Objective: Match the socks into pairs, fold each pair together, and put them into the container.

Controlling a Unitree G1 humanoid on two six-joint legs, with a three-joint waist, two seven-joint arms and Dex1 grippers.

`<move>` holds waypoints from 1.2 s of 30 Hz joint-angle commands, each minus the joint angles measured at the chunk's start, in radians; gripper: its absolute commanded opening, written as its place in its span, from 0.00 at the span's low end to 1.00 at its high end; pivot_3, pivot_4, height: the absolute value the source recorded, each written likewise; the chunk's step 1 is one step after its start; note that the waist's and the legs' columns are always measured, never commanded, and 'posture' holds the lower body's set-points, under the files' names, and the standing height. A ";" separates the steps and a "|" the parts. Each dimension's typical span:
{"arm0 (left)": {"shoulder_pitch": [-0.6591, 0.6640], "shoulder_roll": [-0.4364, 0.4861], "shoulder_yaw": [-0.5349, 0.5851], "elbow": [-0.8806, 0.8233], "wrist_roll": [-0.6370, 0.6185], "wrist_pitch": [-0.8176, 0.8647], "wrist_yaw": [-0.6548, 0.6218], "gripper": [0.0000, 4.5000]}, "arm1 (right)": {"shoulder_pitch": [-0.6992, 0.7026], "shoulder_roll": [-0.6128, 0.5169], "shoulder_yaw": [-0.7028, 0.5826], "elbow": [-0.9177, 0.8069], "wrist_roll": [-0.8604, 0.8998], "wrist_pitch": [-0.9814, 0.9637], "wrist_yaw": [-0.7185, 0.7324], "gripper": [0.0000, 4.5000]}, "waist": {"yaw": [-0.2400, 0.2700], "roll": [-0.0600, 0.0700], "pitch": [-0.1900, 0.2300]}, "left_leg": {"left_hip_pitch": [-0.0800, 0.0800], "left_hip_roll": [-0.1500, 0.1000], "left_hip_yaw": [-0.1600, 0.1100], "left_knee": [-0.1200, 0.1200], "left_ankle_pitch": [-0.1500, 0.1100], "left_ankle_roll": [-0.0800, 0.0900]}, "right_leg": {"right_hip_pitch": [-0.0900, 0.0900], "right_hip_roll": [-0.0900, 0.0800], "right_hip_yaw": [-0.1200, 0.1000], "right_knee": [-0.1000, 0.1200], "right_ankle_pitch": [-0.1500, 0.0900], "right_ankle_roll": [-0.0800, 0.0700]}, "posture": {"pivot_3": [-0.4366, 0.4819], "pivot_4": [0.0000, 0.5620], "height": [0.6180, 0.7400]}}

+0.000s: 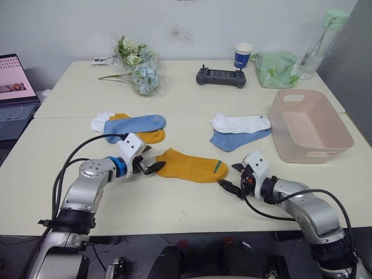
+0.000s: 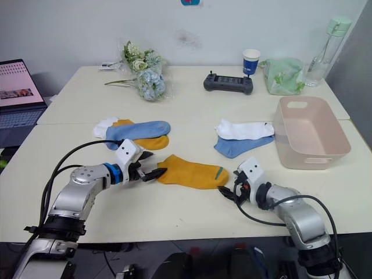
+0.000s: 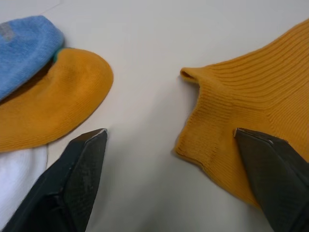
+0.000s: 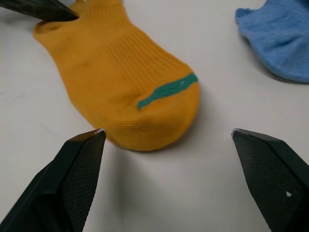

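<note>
Head views: the ribbed mustard-orange ankle sock point(image 1: 192, 165) lies flat between the left gripper point(image 1: 152, 167), at its cuff, and the right gripper point(image 1: 231, 183), by its green-striped toe.

Left wrist: fingers apart, one fingertip point(image 3: 270, 164) over the cuff.

Right wrist: fingers apart, toe just ahead.

Soft, light, limp; I would pinch cuff and toe.
</note>
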 commanded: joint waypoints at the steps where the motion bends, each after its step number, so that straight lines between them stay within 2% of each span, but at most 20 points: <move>1: -0.009 -0.004 -0.009 -0.007 -0.001 -0.012 -0.028 0.72 | -0.015 0.002 0.011 -0.046 0.015 0.013 0.004 0.72 | -0.001 0.000 0.000 | 0.000 0.000 0.000 0.000 0.000 0.000 | 0.000 0.000 0.000 0.000 0.000 0.000 | 0.48 0.27 1.00; 9: 0.031 0.002 0.008 -0.076 -0.023 0.034 -0.036 0.14 | -0.061 0.045 -0.010 -0.006 0.017 0.010 -0.017 0.07 | -0.002 0.000 0.000 | 0.000 0.000 -0.001 0.000 0.000 0.000 | 0.000 0.000 0.000 0.001 0.000 0.000 | 0.48 0.27 1.00; 10: 0.041 0.001 0.011 -0.088 -0.028 0.046 -0.033 0.07 | -0.065 0.048 -0.011 0.001 0.013 0.002 -0.018 0.00 | -0.002 0.000 0.000 | 0.000 0.000 -0.001 0.000 0.000 0.000 | 0.000 0.000 0.000 0.001 0.000 0.000 | 0.48 0.27 1.00; 11: 0.053 0.001 0.014 -0.106 -0.034 0.060 -0.029 0.00 | -0.072 0.055 -0.015 0.012 0.008 -0.007 -0.024 0.00 | -0.002 0.000 0.000 | 0.000 0.000 -0.001 0.000 0.000 0.000 | 0.000 0.000 0.000 0.000 0.000 0.000 | 0.48 0.27 1.00; 14: 0.104 -0.003 0.031 -0.192 -0.064 0.135 -0.006 0.00 | -0.115 0.064 -0.032 0.062 0.004 -0.031 -0.028 0.00 | -0.006 0.000 0.000 | 0.000 0.000 0.000 0.000 0.000 0.000 | 0.000 0.000 0.000 0.001 0.000 0.000 | 0.48 0.27 1.00; 18: 0.211 -0.025 0.050 -0.395 -0.132 0.277 0.049 0.00 | -0.202 0.068 -0.025 0.170 -0.009 -0.076 0.001 0.00 | -0.016 0.000 0.000 | 0.001 0.000 0.000 -0.001 0.000 0.000 | 0.000 0.000 0.001 0.001 0.000 0.000 | 0.48 0.27 1.00; 25: 0.356 -0.187 0.056 -0.777 -0.261 0.542 0.268 0.00 | -0.410 0.160 0.024 0.448 -0.044 -0.197 0.057 0.00 | -0.020 0.000 0.000 | 0.001 0.001 0.000 0.000 0.000 0.000 | 0.000 -0.001 0.001 0.001 0.000 0.000 | 0.48 0.27 1.00; 30: 0.430 -0.239 0.021 -0.848 -0.296 0.622 0.344 0.00 | -0.507 0.224 0.047 0.615 -0.076 -0.283 0.094 0.00 | -0.022 0.000 0.000 | 0.001 0.001 0.001 0.000 0.000 0.000 | 0.000 -0.001 0.002 0.001 0.000 0.000 | 0.48 0.27 1.00; 34: 0.438 -0.257 0.013 -0.834 -0.302 0.606 0.365 0.20 | -0.544 0.264 0.060 0.698 -0.105 -0.343 0.105 0.00 | -0.021 0.000 0.000 | 0.001 0.001 0.002 0.000 0.000 0.000 | 0.000 0.000 0.002 0.001 0.000 0.000 | 0.48 0.27 1.00; 36: 0.442 -0.253 0.013 -0.831 -0.310 0.605 0.359 0.34 | -0.555 0.278 0.057 0.725 -0.114 -0.367 0.109 0.09 | -0.021 0.000 0.000 | 0.001 0.001 0.002 0.000 0.000 0.000 | 0.000 0.000 0.002 0.001 0.000 0.000 | 0.48 0.27 1.00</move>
